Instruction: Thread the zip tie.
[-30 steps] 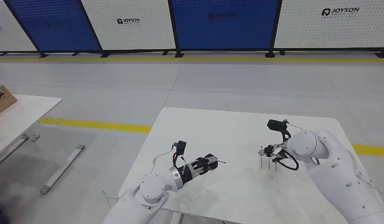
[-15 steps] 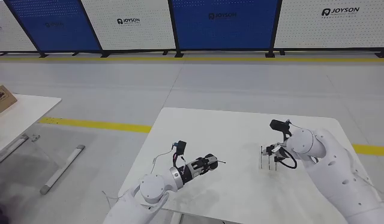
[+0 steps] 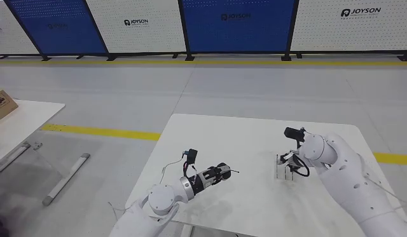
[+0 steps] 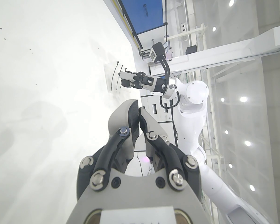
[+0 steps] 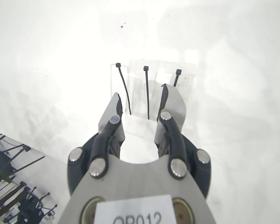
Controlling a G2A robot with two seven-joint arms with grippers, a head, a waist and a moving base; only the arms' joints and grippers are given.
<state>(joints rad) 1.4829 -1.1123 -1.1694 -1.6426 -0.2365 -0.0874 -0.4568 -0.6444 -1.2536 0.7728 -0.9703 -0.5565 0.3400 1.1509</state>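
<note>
A: Quick one, what moved just now?

B: Only the right arm. The right gripper (image 5: 141, 92) has crept in and dipped a little over the clear plate (image 5: 135, 80). A second ago it hung slightly further off, and from above more of the ties showed beneath it. The left arm hasn't budged.

A: Where's the plate?

B: On the right half of the bench (image 3: 222, 142), about midway between the far and near edges and well in from the right edge. Three zip ties (image 5: 124, 87) lie on it side by side, heads pointing away from the gripper.

A: Right gripper state?

B: Partly open, nothing in it. The tail of the middle zip tie (image 5: 146, 94) sits in the gap between the fingers, and I can't see it being touched. One outer tie is partly hidden behind a finger.

A: And the left?

B: The left gripper (image 4: 138, 111) hangs over the left half of the bench, toward the near edge and well apart from the plate. Its fingers are pressed together. I can make out what looks like a thin zip tie pinched between them.

A: So what does that mean for the task?

B: My read is it's still at the pick-up stage. Only one tie has been lifted and nothing is threaded. The small move looks like lining up on the middle tie, so closing on its tail would be next. The tie is thin and lies flat on the plate, so the pinch could easily miss or slip.
</note>
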